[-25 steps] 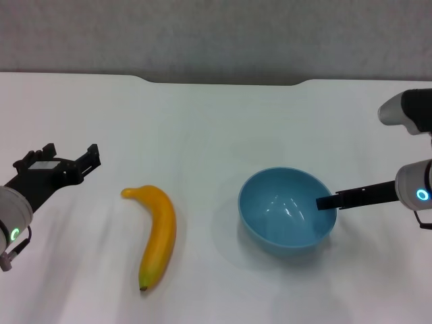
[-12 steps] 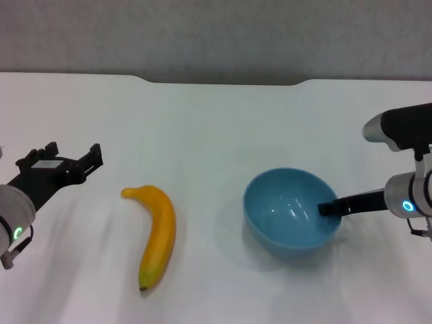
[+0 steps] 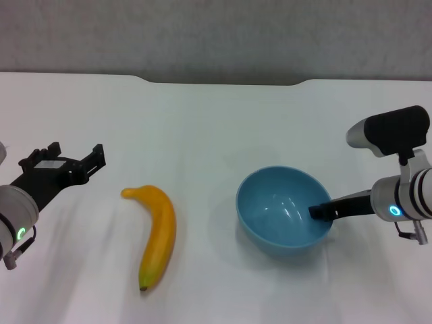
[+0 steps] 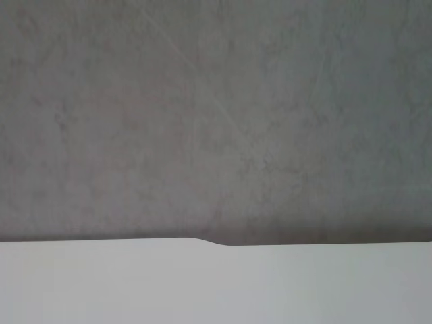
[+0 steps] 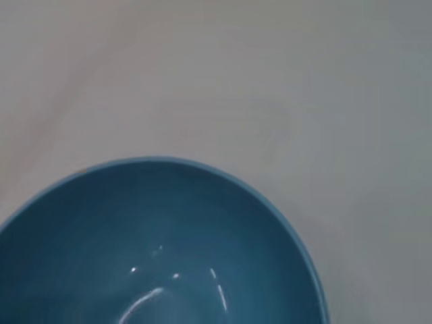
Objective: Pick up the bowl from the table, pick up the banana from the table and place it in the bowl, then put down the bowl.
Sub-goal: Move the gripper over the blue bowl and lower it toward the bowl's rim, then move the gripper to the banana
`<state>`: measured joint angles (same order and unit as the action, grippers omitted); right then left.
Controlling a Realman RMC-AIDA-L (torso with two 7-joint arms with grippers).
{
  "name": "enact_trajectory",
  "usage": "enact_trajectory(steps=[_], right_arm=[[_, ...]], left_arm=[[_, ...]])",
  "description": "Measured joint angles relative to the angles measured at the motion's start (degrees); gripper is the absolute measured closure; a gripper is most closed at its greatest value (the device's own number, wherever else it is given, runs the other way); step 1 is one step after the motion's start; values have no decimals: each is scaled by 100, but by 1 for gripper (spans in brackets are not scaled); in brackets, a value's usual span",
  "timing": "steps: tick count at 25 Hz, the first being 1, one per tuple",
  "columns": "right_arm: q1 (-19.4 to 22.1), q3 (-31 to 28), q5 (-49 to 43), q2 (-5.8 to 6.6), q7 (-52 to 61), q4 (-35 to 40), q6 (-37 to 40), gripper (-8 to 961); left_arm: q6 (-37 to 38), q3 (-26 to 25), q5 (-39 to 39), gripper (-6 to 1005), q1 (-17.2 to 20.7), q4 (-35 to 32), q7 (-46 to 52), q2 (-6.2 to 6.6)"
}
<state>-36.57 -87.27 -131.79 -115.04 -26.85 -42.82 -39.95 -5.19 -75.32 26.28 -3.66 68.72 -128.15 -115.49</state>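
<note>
The light-blue bowl is on the right half of the white table. My right gripper is at the bowl's right rim, with one dark finger inside the bowl and the other hidden behind the wall, closing on the rim. The right wrist view looks down into the bowl. The yellow banana lies left of the bowl, stem end pointing far-left. My left gripper is open and empty, hovering left of the banana.
The table's far edge has a shallow notch, with a grey wall behind it. Bare tabletop lies between the banana and the bowl and along the far side.
The bowl shifted slightly right, then back left, together with my right gripper, and the right arm swung further into view. The left gripper barely moved. The banana stayed still.
</note>
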Motion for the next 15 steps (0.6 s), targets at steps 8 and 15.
enact_trajectory(steps=[8,15], right_arm=[[-32,257,-25,1,-19,-39,112,670],[7,262,14,-1,-22,-97,122,813]], left_arm=[[1,-9,0,130,26,1,0,0],[0,-9,0,130,39,1,0,0]])
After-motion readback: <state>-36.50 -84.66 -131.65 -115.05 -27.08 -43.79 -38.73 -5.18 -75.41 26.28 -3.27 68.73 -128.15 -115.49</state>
